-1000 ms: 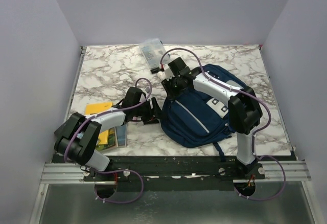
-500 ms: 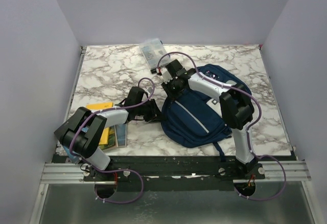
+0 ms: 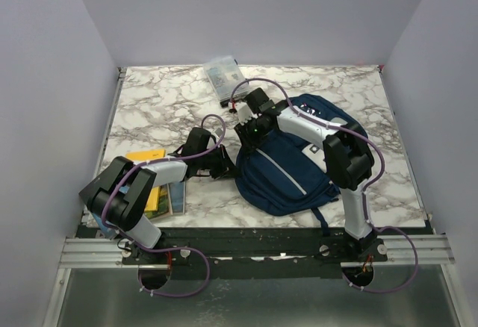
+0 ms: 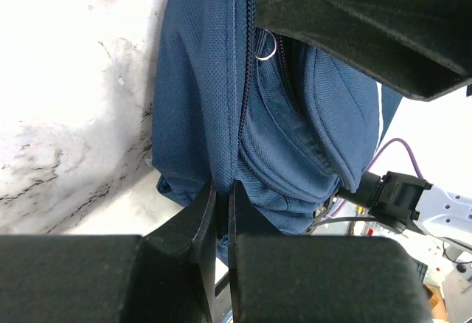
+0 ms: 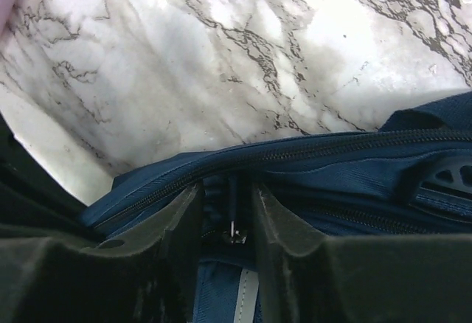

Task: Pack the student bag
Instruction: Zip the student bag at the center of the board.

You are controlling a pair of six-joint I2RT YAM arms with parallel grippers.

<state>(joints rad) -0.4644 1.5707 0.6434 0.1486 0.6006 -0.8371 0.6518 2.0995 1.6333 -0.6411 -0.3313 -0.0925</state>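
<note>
The student bag (image 3: 287,170), navy blue with grey trim, lies right of the table's middle. My left gripper (image 3: 224,164) is at the bag's left edge. In the left wrist view, the gripper (image 4: 219,190) is shut on a fold of the bag's fabric (image 4: 199,80). My right gripper (image 3: 246,129) is pressed down at the bag's far left corner. In the right wrist view, the gripper (image 5: 225,198) stands open astride the bag's zip line (image 5: 354,175). A small metal zipper pull (image 5: 234,231) sits between its fingers, touching neither.
A small clear plastic pouch (image 3: 222,73) lies at the back of the marble table (image 3: 157,103). A yellow book (image 3: 146,157) and other books (image 3: 175,196) lie by the left arm at the near left. Purple walls close in the sides and back.
My left gripper has closed on the bag's fabric at its left edge. My right gripper has come down and nearer onto the bag's far corner.
</note>
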